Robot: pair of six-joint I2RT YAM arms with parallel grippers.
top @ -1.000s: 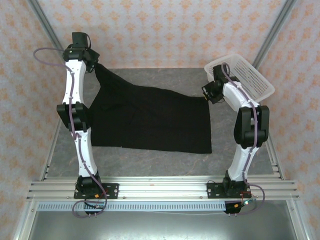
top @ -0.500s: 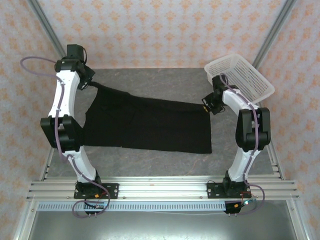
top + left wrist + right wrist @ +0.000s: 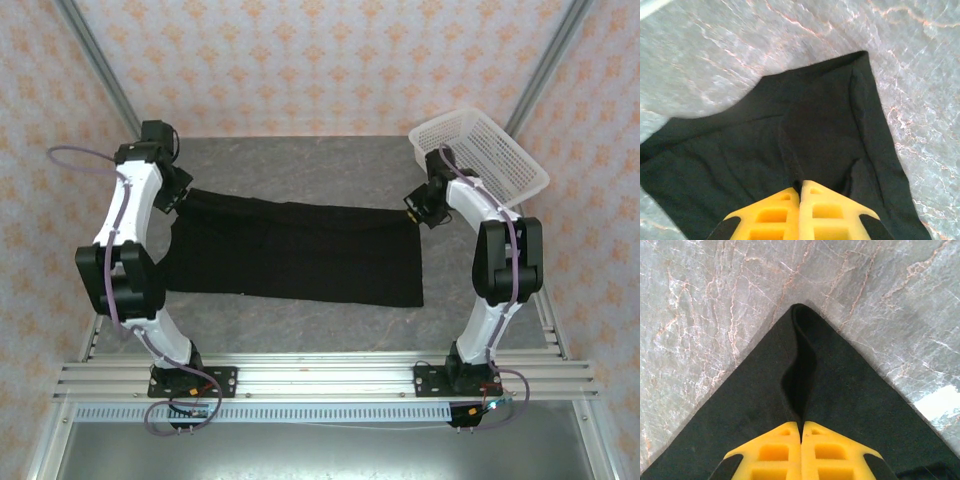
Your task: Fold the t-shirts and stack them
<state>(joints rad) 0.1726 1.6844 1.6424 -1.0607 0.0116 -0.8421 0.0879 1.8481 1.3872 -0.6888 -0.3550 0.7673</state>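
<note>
Overhead, a black t-shirt (image 3: 300, 250) lies spread across the middle of the grey marbled tabletop (image 3: 300, 330), running left to right between the two arms. Its near edge rests flat on the tabletop, and only plain black cloth shows. The left gripper (image 3: 172, 192) sits at the shirt's far left corner and the right gripper (image 3: 418, 208) at its far right corner, each touching the cloth. A white mesh basket (image 3: 485, 150) stands at the far right of the tabletop, just beyond the right arm and apart from the shirt.

Next, from the left wrist, the left gripper (image 3: 800, 183) has its yellow jaws pressed together with black cloth pinched between them. The t-shirt (image 3: 830, 125) fans out from the jaws in soft creases, with a curved edge on the left and a pointed corner at the far right, and tabletop (image 3: 715, 45) beyond it.

Lastly, from the right wrist, the right gripper (image 3: 801, 424) also has its yellow jaws closed on the cloth. A raised ridge runs from the jaws up to the t-shirt (image 3: 855, 390) corner, which points away, with tabletop (image 3: 705, 305) on both sides.
</note>
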